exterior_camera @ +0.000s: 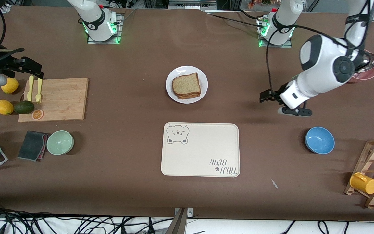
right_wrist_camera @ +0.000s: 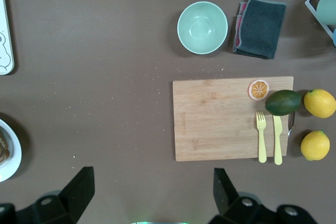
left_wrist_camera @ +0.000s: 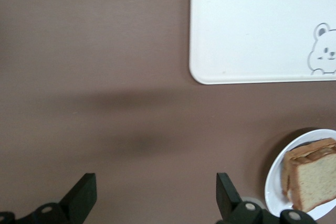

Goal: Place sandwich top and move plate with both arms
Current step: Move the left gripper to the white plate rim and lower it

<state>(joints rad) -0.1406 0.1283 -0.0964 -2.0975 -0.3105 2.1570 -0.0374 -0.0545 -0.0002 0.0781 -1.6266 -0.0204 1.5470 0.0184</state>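
both hands are spread wide and hold nothing. we see the left hand (exterior_camera: 266,96) up in the air over bare desk (exterior_camera: 125,107), at the left arm's end, between the plate (exterior_camera: 203,85) and the blue bowl (exterior_camera: 319,140). in the left wrist view its two black fingers (left_wrist_camera: 227,191) stand far apart over the brown top. the right hand (exterior_camera: 32,69) hangs over the corner of the wooden board (exterior_camera: 63,97) at the right arm's end, and in the right wrist view its fingers (right_wrist_camera: 223,188) are far apart too. the sandwich top (exterior_camera: 186,84) lies on the stack of food on the small white plate, in the middle of the desk. the cream tray (exterior_camera: 203,152) with the bear drawing lies nearer the front camera than the plate, not touching it. on the board we see a yellow fork (exterior_camera: 39,91) and knife (exterior_camera: 30,88). two lemons (exterior_camera: 4,107) sit beside the board and an avocado on its edge. a green bowl (exterior_camera: 60,142) sits next to a dark cloth (exterior_camera: 32,145).
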